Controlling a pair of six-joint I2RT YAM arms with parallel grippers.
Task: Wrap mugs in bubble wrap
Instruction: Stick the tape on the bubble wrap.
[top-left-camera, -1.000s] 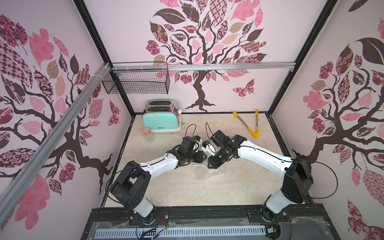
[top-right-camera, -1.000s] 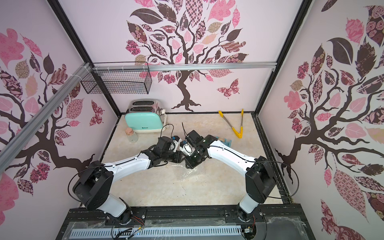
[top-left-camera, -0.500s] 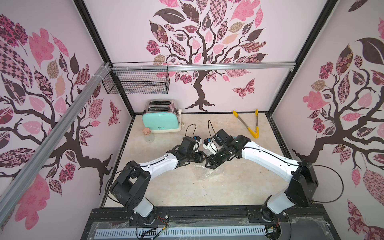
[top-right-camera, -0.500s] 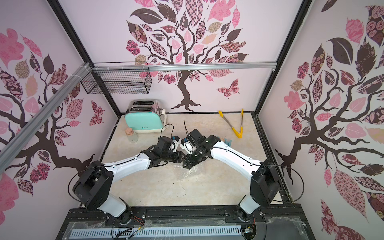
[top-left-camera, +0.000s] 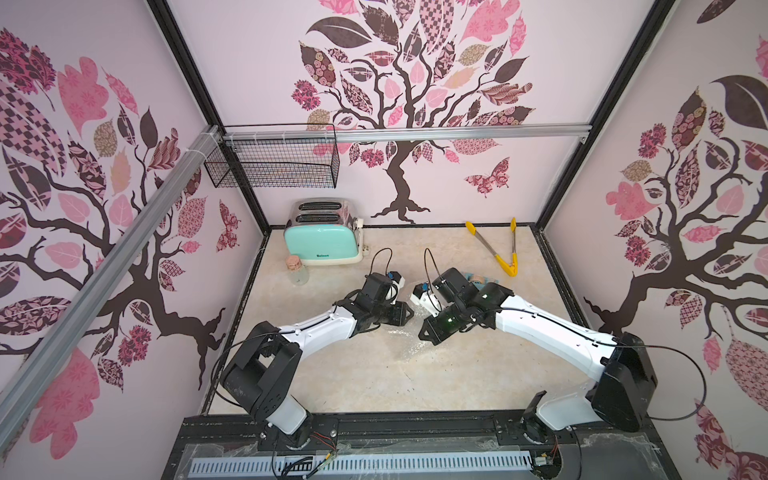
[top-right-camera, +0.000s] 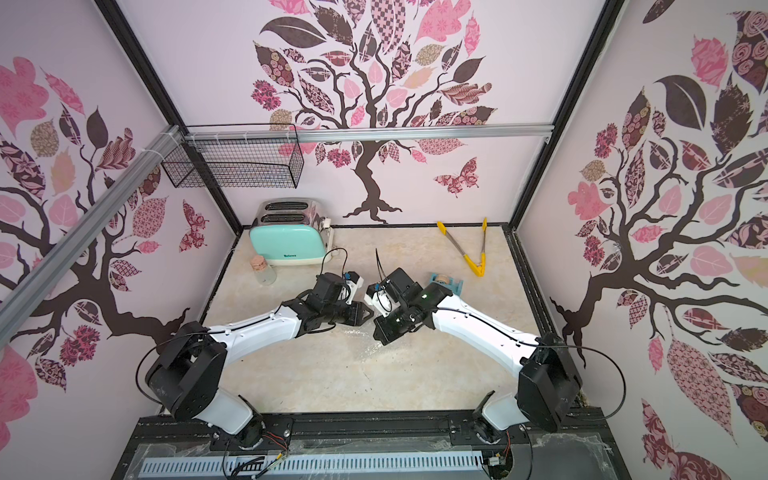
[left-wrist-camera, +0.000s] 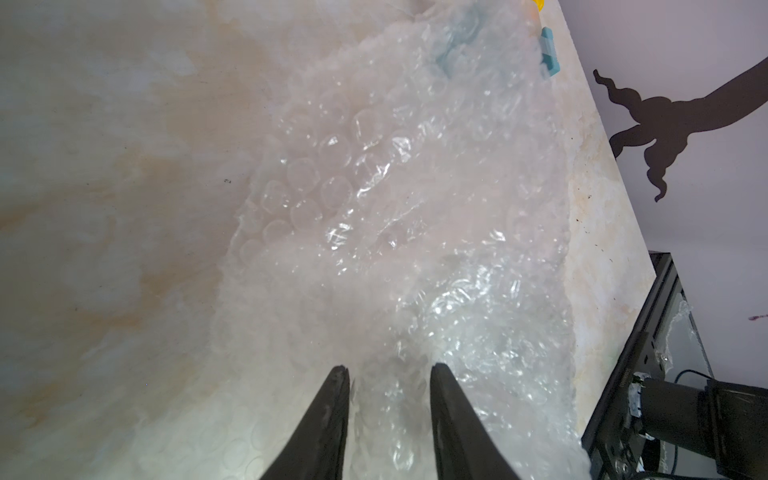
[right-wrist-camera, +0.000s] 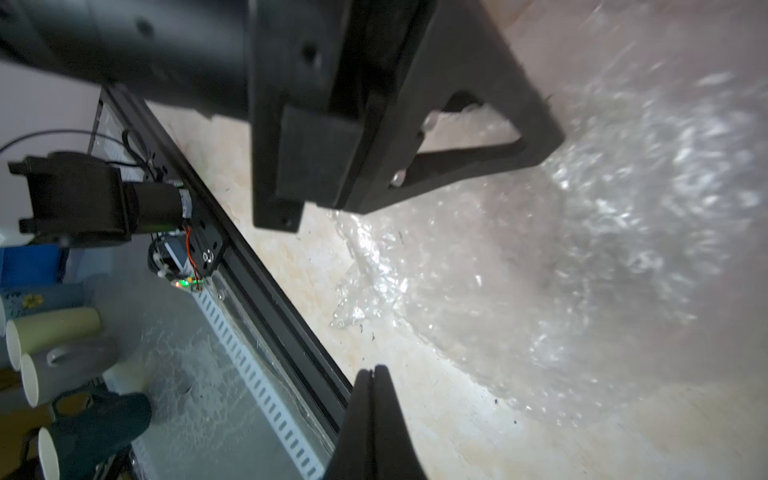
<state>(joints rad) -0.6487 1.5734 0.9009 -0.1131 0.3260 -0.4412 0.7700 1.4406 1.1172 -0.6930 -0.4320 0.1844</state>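
Roughly, from left to right: a corked glass bottle stands beside a mint toaster at the back left of the desk, both well apart from the work.

Next comes your left gripper, low over the middle of the desk. Its jaws are narrowly parted and pinch a bunched fold of the bubble wrap between them. That hold seems meant to anchor the sheet so it cannot slide while the other arm works.

The bubble wrap lies crumpled mid-desk between the two grippers, and in the left wrist view it rises into a pale mound. You cannot make out the mug. It may sit under that mound, but the plastic hides it.

Just right of the wrap, your right gripper has its jaws pressed fully together with nothing visible between them, and its tip is over bare desk at the sheet's edge. It likely needs to open before it can take a free edge to fold over.

Farther right, a blue tape dispenser waits nearby, probably for sealing. Yellow tongs lie at the back right.
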